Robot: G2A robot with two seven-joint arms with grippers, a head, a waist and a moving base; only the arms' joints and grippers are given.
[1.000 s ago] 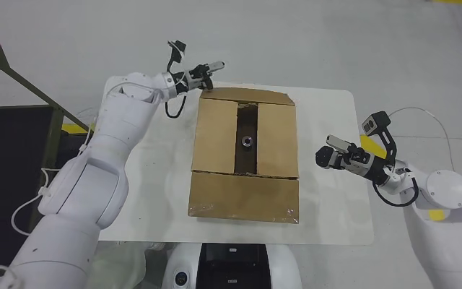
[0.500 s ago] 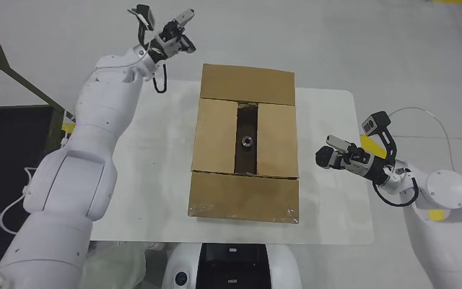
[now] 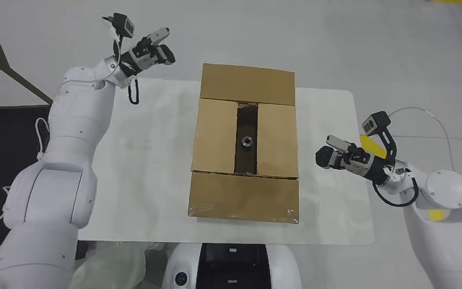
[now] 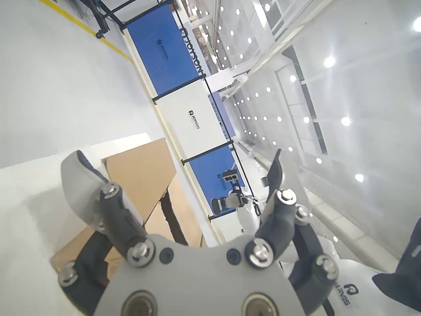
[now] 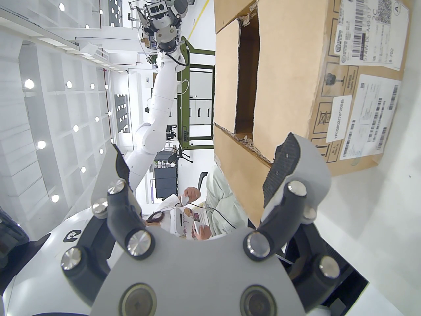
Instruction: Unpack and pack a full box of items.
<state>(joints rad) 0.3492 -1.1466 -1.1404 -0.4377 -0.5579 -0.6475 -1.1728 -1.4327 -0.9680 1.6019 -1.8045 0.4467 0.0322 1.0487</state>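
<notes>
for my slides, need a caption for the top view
Partly opened box on table, left pincer open off its far corner, right pincer open beside it

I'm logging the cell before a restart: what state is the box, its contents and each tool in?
cardboard box: upright on the table, far and near flaps folded outward, two side flaps lying over the opening with a gap between.
small round dark item: inside the box, visible through the gap.
left tool: open, empty, raised near the table's far corner, clear of the box.
right tool: open, empty, beside the box, not touching it.
</notes>
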